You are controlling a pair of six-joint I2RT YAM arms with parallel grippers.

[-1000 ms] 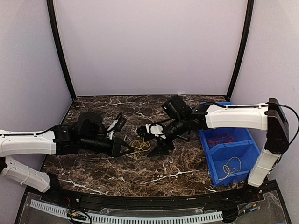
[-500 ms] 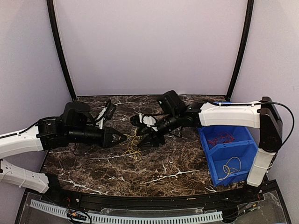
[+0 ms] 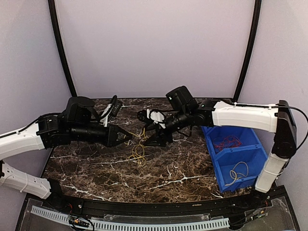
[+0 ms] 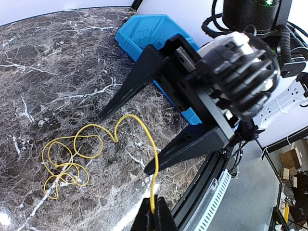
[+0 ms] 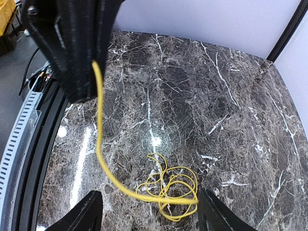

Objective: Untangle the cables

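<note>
The dark marble worktop (image 3: pixel 192 168) carries nearly all of the scene. At its right side stands a blue bin (image 3: pixel 250 161); red cables (image 3: pixel 227 143) lie in its far compartment and a pale one (image 3: pixel 237 172) in the near compartment.

The two arms meet over the middle. The right claw (image 4: pixel 122 144) is spread wide and holds nothing. The left claw (image 4: pixel 154 217) is pressed fully together on one end of the yellow cable (image 5: pixel 98 139). From this pinch the cable hangs down to a loose heap of loops on the worktop, near the middle, just below both claws.

I judge that the main risk is a hard pull by the left claw. The loops cross each other, so they could draw tight into a knot. The wire is also thin and may slip from the pinch. The claws are close together, so a careless closing could knock one against the other.
</note>
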